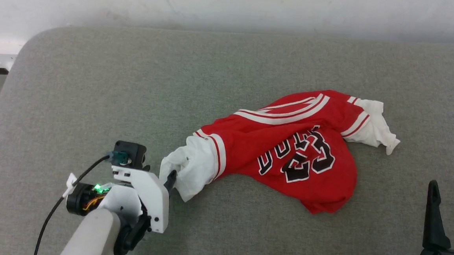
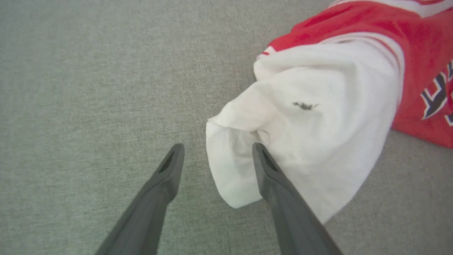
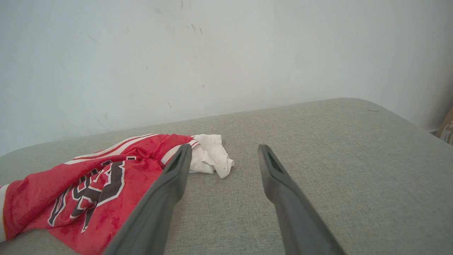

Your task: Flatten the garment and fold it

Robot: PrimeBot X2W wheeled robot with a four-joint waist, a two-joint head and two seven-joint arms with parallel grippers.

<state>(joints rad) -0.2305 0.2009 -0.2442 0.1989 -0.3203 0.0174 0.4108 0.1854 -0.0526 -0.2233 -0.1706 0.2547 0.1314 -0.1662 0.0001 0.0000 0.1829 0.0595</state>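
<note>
Nearest, the left gripper (image 2: 217, 151) stood spread apart at the near-left white sleeve (image 2: 300, 134), the cuff's edge between its fingers but not pinched. The right gripper (image 1: 449, 192) hung at the near right, wide open and holding nothing. Beyond them the garment (image 1: 289, 147) lay crumpled right of centre on the grey surface (image 1: 95, 95), its other white sleeve (image 1: 372, 128) bunched at the far right, with a pale wall (image 1: 234, 5) behind.

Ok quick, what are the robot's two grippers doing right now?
Left gripper: open, straddling the edge of the white sleeve, not clamped.
Right gripper: open, holding nothing.
</note>
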